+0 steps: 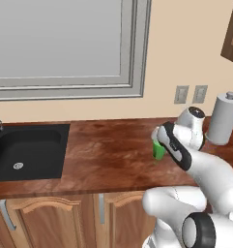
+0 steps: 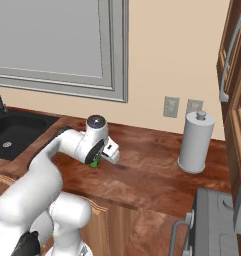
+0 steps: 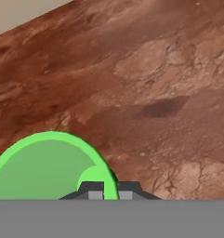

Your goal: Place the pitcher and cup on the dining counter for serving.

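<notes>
The green cup [image 1: 159, 150] stands upright on the reddish-brown wood counter [image 1: 108, 155], its long axis vertical and its open mouth pointing up; in the hand view the bright rim [image 3: 53, 135] curves as an open arc with the pale green inside facing the camera. It sits toward the right part of the counter, well to the right of the black sink [image 1: 26, 151] and to the left of the white paper towel roll [image 1: 223, 118], which stands upright near the back wall. The hand [image 3: 110, 190] is closed on the cup: its two dark fingertips [image 3: 95, 189] sit on either side of the rim's wall at the near edge of the cup, one inside and one outside. In the left base view the arm's white wrist and black-banded link cover the cup's right side, so only a green strip shows; in the right base view just a small green patch [image 2: 94, 162] shows under the wrist. Two grey wall outlets [image 1: 189, 94] sit on the beige wall above the counter, and a grey-framed window [image 1: 69, 46] fills the wall over the sink. The stove's edge [image 2: 219, 220] shows at the near right.
</notes>
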Controlling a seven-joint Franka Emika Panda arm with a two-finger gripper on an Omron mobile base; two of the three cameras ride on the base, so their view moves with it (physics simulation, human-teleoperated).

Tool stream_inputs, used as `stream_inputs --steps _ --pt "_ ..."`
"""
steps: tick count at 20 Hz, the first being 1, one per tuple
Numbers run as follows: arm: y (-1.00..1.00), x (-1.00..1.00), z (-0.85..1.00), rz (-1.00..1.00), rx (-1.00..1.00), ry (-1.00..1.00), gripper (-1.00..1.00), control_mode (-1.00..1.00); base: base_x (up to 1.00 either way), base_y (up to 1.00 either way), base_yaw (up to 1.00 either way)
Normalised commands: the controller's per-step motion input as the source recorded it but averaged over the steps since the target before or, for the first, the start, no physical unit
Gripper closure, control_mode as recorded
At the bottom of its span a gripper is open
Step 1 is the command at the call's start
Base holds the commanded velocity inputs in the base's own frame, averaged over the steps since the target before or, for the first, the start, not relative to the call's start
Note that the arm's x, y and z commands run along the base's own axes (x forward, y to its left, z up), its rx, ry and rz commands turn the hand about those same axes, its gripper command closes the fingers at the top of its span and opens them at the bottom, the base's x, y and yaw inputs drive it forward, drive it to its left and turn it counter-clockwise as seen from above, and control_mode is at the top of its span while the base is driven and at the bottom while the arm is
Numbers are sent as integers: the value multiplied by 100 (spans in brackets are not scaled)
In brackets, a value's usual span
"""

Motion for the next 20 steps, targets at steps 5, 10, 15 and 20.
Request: stream_inputs --steps 5,10,15,20 --pt "0 -57 50 2 0 -39 100 -100 0 0 0" --pt "0 -45 55 1 0 -33 100 -100 0 0 0" --pt "1 -77 70 2 0 -25 100 -100 0 0 0" --pt "10 -53 43 12 0 -9 100 100 -26 18 15"
